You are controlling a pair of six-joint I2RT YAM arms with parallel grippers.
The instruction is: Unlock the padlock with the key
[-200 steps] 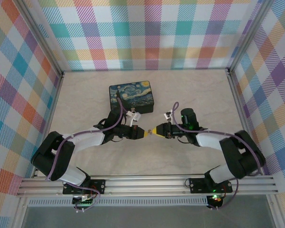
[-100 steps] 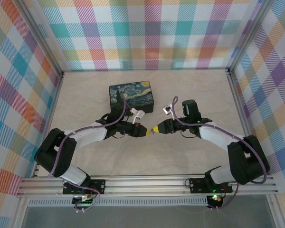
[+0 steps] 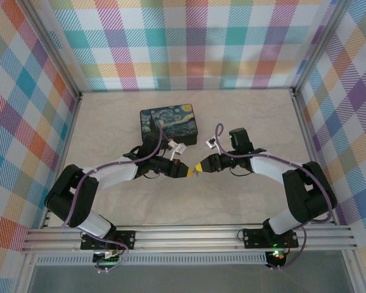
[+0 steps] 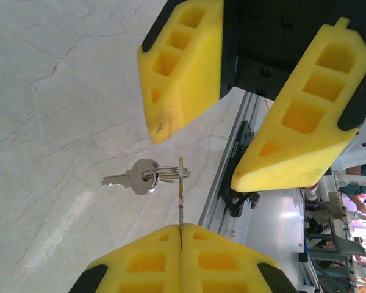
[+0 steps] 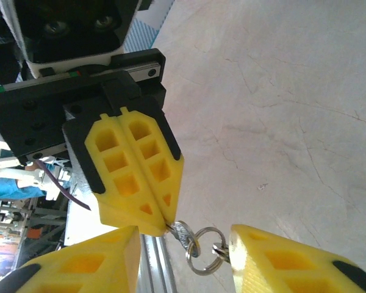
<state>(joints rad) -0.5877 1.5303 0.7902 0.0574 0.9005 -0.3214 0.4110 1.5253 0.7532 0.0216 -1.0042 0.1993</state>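
**Top view.** The left gripper (image 3: 187, 171) and right gripper (image 3: 199, 168) meet tip to tip near table centre. The left one points to 3 o'clock, the right one to 9. A painted box (image 3: 168, 124) lies at 11 o'clock of the meeting pt, apart from both. The table (image 3: 250, 116) is pale and marble-veined, w/ plaid walls (image 3: 189, 43) on three sides and an alu rail (image 3: 189, 239) along the near edge. The key is too small to resolve here.

**Left wrist view.** The left gripper (image 4: 180, 244), at 6 o'clock, is fully closed on the key (image 4: 180, 195), seen edge-on. Its long axis runs 12–6. The lower end is pinched and the upper end carries a key ring (image 4: 168, 173). A second key (image 4: 127, 179) hangs from the ring, blade to 9 o'clock. The right gripper (image 4: 207, 152) has its jaws spread wide, at 11 and 2 o'clock, gripping nothing. Veined tabletop lies behind.

**Right wrist view.** The left gripper (image 5: 161, 223) enters from 10 o'clock, closed. The key (image 5: 182, 234) juts from its tip toward 5 o'clock, w/ the ring at its end. The right gripper's fingers (image 5: 79, 262) flank the ring, apart. Whether one touches the second key cannot be told.
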